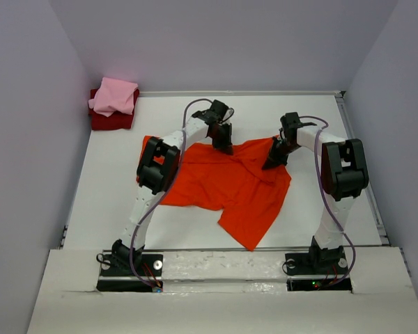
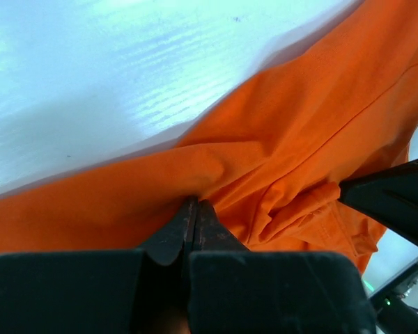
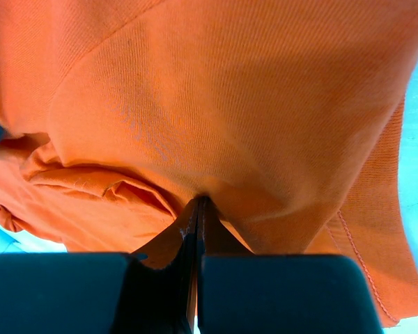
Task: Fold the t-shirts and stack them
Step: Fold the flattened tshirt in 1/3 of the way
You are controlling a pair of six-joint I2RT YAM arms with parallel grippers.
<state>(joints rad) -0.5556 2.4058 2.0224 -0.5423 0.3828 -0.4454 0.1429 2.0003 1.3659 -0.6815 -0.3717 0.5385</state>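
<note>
smooth white table (image 1: 111,209), crumpled orange-red t-shirt (image 1: 230,188), soft woven cloth

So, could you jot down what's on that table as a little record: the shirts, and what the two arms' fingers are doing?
shirt being handled: orange-red t-shirt, spread rumpled on the white table
left fingers: shut on its far edge
right fingers: shut on the same shirt, further right
pile: pink t-shirt folded on top of dark red t-shirt, far left corner
</note>
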